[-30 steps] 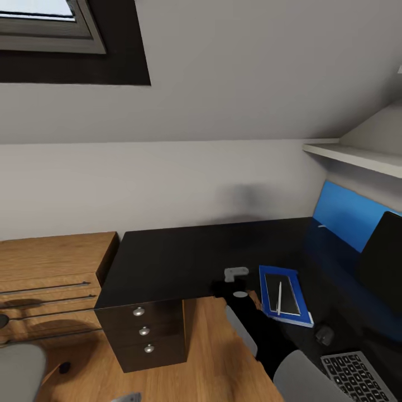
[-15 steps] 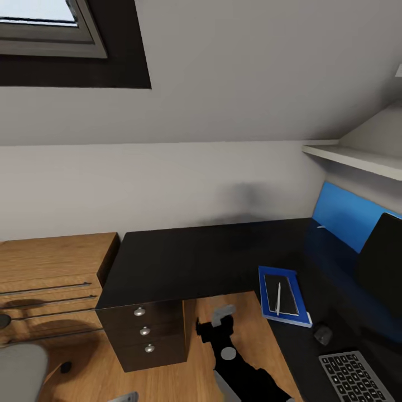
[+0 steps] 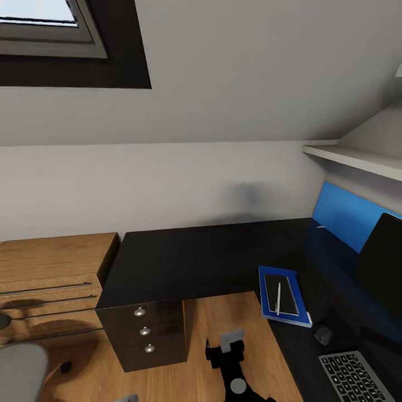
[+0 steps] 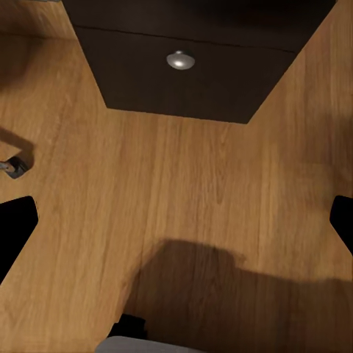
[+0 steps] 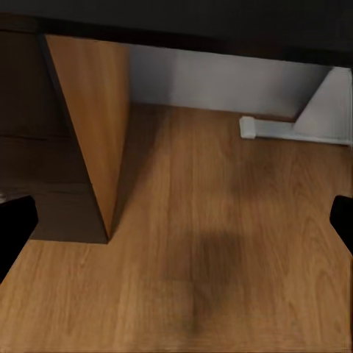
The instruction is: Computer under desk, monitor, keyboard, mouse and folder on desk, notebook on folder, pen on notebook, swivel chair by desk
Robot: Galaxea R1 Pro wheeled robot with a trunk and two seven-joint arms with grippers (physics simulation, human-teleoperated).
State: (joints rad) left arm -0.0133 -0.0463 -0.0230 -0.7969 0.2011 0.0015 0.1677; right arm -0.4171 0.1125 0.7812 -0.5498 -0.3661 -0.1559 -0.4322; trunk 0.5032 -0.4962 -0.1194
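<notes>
The blue folder (image 3: 267, 290) lies on the black desk (image 3: 190, 257) with the dark notebook (image 3: 287, 293) on it and the white pen (image 3: 278, 297) on top. Nearer along the desk are the mouse (image 3: 323, 335) and the keyboard (image 3: 355, 377). The monitor (image 3: 384, 262) stands at the right edge. A grey piece of the swivel chair (image 3: 19, 371) shows at the bottom left. The computer is out of view. My right gripper (image 3: 228, 347) hangs open over the floor beside the drawer unit, empty (image 5: 179, 220). My left gripper (image 4: 179, 224) is open above the floor, facing a drawer knob (image 4: 179, 60).
A low light-wood cabinet (image 3: 53, 279) stands left of the black drawer unit (image 3: 146, 332). A white shelf (image 3: 357, 156) and a blue panel (image 3: 340, 215) sit above the desk's right wing. Under the desk are a white leg (image 5: 323, 103) and bare wood floor (image 5: 220, 243).
My right arm has drawn back from the desk's inner corner, down and toward me, and is now low over the floor. The folder stack, mouse and keyboard have not moved.
</notes>
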